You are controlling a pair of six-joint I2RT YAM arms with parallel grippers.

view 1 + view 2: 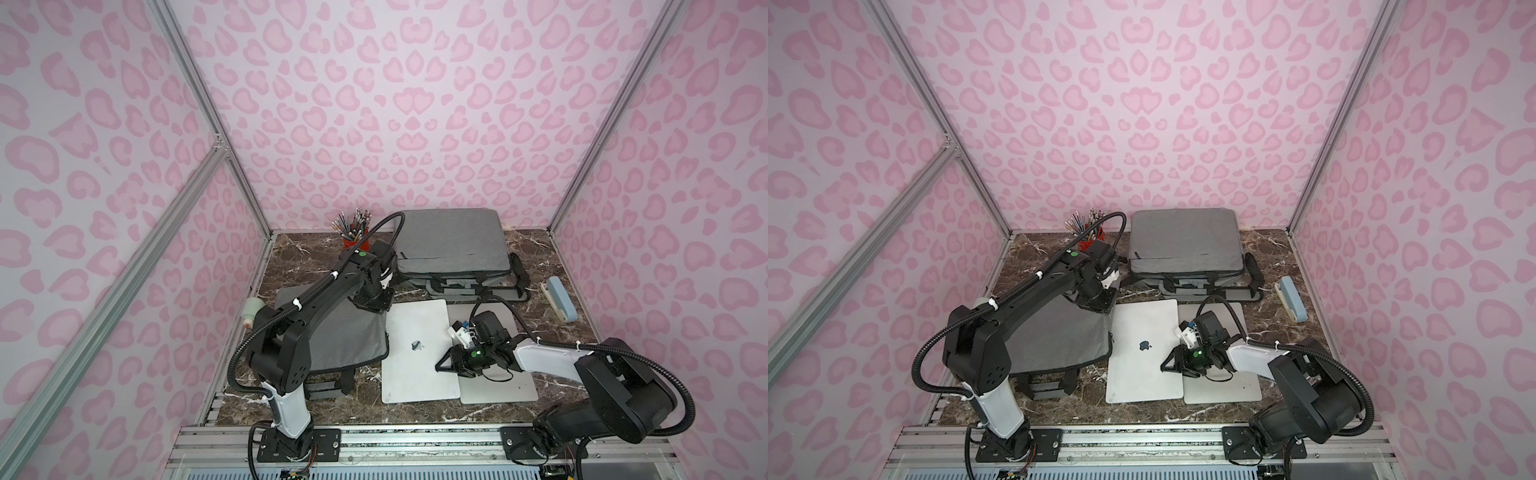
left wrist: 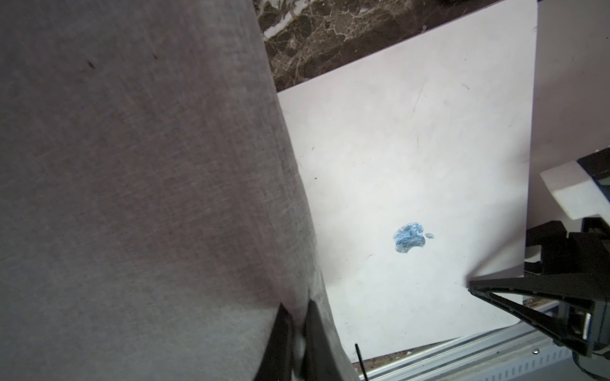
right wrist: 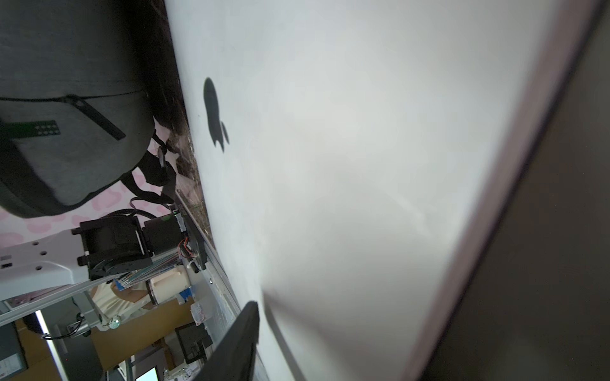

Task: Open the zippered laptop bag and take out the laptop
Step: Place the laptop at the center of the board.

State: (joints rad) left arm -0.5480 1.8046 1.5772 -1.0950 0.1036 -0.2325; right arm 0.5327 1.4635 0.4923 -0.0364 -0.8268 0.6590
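Laptop (image 1: 415, 353) lies flat and shut on the brown marble counter (image 1: 299, 257), just beside the grey bag (image 1: 345, 336), inside a booth with pink spotted walls (image 1: 415, 104). Left hand (image 2: 298, 333) reaches out over the bag, pinched tight on a fold of its cloth. Right hand (image 1: 440, 368) hangs low above the laptop's edge, fingers parted, holding nothing.

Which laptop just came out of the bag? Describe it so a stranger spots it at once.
Start at the brown marble tabletop and find the flat grey laptop bag under the left arm. The laptop lies just beside it, toward the right gripper. Unlike the plain silver slab it overlaps, it carries a dark apple logo.
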